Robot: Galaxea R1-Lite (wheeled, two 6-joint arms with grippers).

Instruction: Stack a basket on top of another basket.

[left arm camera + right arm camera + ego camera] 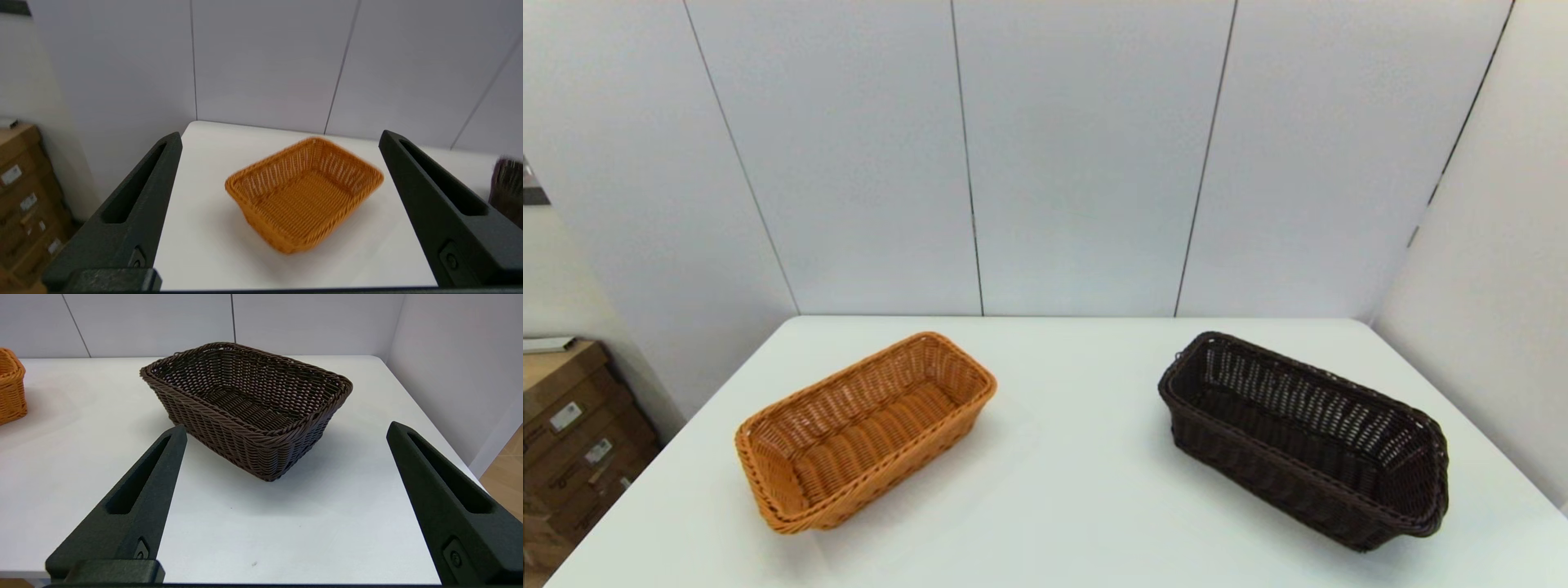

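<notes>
1. The dark basket (1303,441) sits on the robot's right half of the table (1062,498). The tan basket (866,431) sits on the left half. They are well apart, with bare white surface between them.

2. Nothing is stacked yet, and neither basket is touched.

3. The right gripper (286,430) hangs back from the dark basket with its fingers spread wide and empty. One corner of the basket points toward it.

4. The left gripper (280,139) is just as wide and empty, and it faces the tan basket from a similar standoff.

5. The deciding relation, as I read it, is that the dark basket lies on the right arm's side, so that arm is the nearer one to lift it.

6. The long axes do not match. In the head view, the dark basket runs from far-centre to near-right. The tan one runs from far-centre to near-left, so the two splay apart toward the robot.

7. The carried basket would probably need turning to line up over the tan one, though the exact amount is hard to judge from here.
</notes>
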